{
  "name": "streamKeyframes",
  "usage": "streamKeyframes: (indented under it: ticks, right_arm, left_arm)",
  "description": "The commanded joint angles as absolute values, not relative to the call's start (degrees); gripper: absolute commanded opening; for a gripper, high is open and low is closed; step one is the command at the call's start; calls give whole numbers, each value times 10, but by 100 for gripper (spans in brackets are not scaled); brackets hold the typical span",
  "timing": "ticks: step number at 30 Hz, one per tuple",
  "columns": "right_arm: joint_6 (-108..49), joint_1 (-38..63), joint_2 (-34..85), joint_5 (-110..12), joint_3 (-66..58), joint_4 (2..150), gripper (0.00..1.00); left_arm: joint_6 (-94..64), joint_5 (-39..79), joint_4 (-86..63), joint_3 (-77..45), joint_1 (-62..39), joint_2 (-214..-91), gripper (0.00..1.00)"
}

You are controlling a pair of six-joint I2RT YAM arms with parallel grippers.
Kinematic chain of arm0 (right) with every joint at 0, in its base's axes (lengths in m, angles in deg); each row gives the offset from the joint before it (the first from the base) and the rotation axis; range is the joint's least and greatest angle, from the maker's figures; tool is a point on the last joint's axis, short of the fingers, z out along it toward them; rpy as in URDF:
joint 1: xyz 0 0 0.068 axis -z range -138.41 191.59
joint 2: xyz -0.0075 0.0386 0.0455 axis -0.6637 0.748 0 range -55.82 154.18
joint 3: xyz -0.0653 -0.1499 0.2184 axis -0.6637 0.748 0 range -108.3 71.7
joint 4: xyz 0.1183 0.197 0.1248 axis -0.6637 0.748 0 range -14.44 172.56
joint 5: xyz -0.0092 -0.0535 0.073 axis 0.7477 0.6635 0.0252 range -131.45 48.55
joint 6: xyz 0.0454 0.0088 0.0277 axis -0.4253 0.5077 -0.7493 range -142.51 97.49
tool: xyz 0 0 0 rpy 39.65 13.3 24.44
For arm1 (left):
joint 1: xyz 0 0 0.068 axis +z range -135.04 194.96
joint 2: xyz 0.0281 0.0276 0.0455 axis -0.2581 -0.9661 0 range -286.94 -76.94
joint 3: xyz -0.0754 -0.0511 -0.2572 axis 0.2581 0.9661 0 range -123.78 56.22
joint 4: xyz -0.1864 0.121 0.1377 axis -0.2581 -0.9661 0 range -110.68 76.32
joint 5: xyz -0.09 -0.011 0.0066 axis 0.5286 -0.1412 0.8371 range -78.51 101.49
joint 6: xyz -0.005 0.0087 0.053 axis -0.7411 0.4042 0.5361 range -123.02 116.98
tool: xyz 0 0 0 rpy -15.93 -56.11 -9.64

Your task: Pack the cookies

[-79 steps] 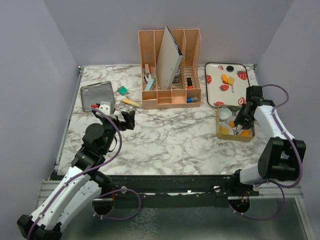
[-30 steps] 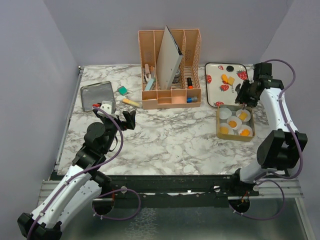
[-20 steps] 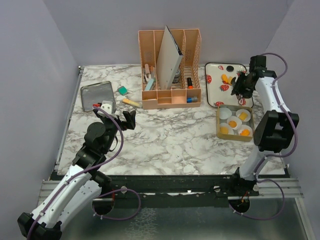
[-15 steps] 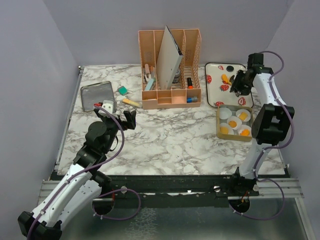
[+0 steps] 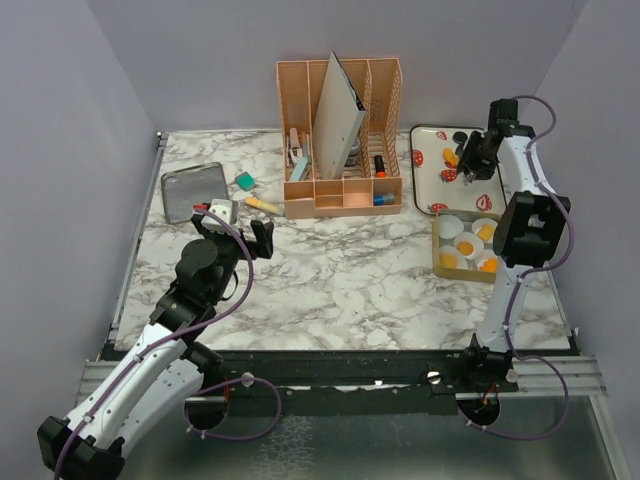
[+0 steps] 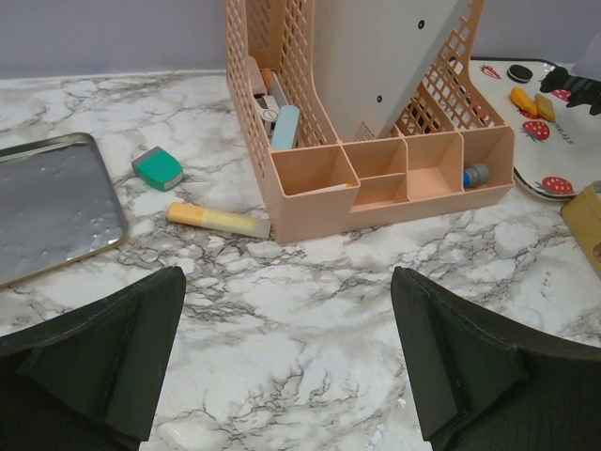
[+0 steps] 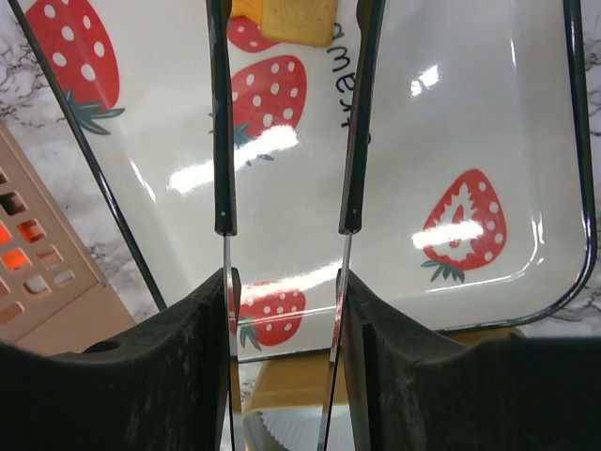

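The right tool [image 5: 467, 160] is held partly open and empty above the strawberry tray [image 7: 526, 113], two cookies [image 7: 296, 21] lying just beyond its tips. If it is closed off-centre, a cookie could be pushed away or chipped.
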State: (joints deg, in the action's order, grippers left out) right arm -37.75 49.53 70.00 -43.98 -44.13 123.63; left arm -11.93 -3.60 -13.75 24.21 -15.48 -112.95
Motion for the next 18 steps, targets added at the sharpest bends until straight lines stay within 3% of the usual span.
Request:
streamKeyframes:
  ticks: [1,18]
  right_arm:
    - [-385,498,734,-457,-478,1251,47]
    - [-366,498,780,-466,-510,1291,34]
  left_arm:
    - [-112,-47,-136,246,-151,-1134,99]
    - [-112,-42,-136,245,-146,-1136,99]
